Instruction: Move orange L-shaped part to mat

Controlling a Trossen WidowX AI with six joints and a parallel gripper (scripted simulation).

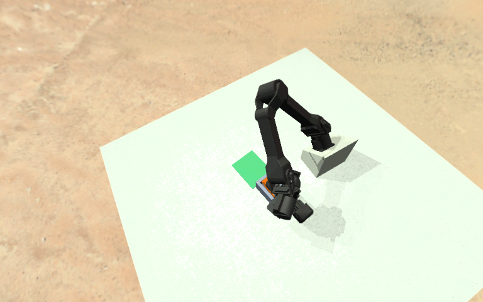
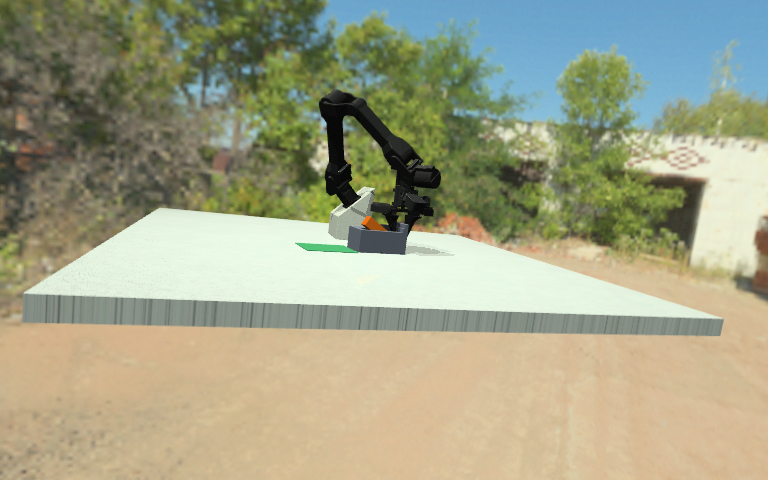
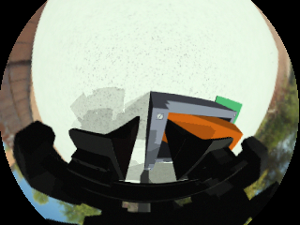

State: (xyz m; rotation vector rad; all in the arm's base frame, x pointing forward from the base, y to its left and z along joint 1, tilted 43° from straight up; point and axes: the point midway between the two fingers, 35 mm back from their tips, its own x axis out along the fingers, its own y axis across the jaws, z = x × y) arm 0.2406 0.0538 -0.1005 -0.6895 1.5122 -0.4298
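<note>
The orange L-shaped part [image 2: 372, 223] [image 3: 202, 127] is tipped in the grey tray [image 1: 261, 187] [image 2: 376, 240] [image 3: 187, 104]. One end rises above the tray's rim towards the green mat, and the other end is down in the pocket. In the top view only slivers of the orange part [image 1: 265, 182] show beside the arm. My gripper [image 2: 396, 225] [image 3: 152, 120] is down at the tray's end far from the mat. Its fingers stand partly apart and hold nothing, with the fingertips at the part's low end. The green mat [image 1: 249, 166] [image 2: 325, 247] [image 3: 229, 103] lies flat right beside the tray.
The arm's pale wedge-shaped base block [image 1: 333, 156] [image 2: 348, 217] stands behind the tray. The arm arches high over the tray and hides most of it in the top view. The white table [image 1: 199, 213] ends in sandy ground on all sides.
</note>
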